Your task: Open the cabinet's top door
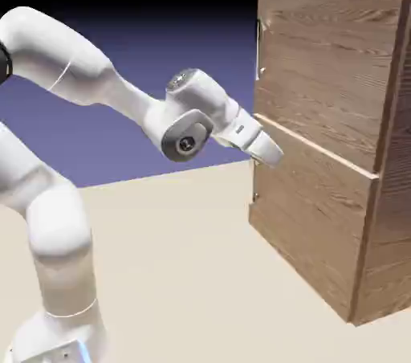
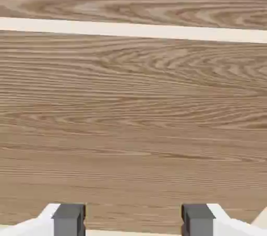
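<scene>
Arm (image 1: 96, 88) at frame left reaches right to the cabinet (image 1: 337, 193). Gripper (image 1: 269, 154) jaws stand open, empty, near the seam below the top door (image 1: 329, 56).

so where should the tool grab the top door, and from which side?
On its slim vertical silver handle at the top door's edge facing the arm. Come in level from the arm's side, fingers straddling the bar sideways. The tool, jaws apart, now sits lower, near the seam between panels.
</scene>
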